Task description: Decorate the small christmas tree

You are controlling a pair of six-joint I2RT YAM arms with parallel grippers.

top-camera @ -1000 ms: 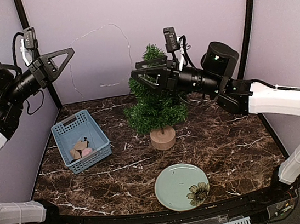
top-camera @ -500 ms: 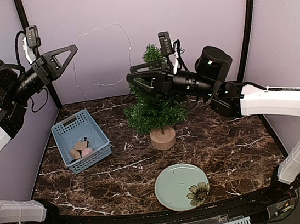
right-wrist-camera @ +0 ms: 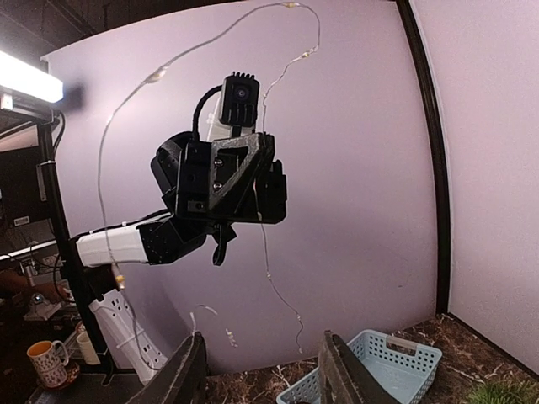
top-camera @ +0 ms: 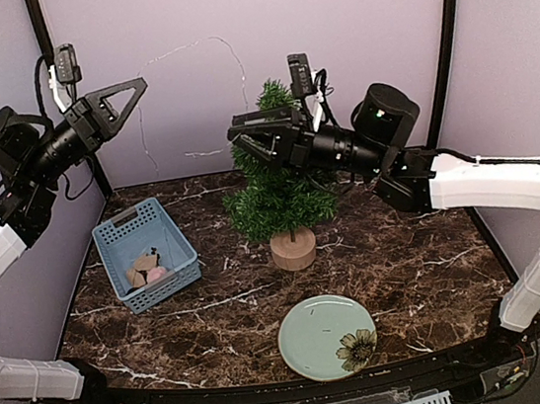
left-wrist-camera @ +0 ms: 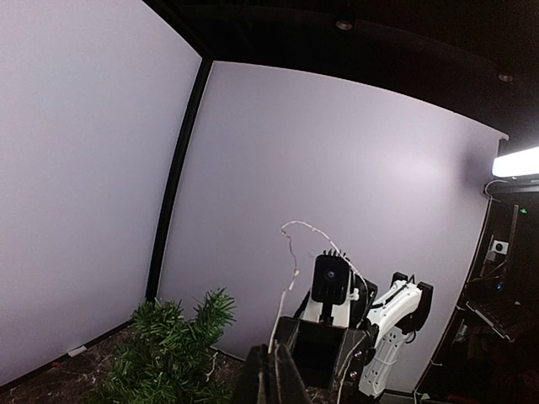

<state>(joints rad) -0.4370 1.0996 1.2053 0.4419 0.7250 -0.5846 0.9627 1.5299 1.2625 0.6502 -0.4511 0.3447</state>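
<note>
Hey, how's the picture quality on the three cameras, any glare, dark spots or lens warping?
Top external: evenly lit and sharp, though the thin light wire barely shows against the lilac wall. Left wrist: strong fisheye bowing of the wall post, light strip flaring at the right edge. Right wrist: lamp glare upper left, bottom foreground dark.

Left arm raised, left tool pinched closed, right arm stretched leftward, right tool jaws parted
</note>
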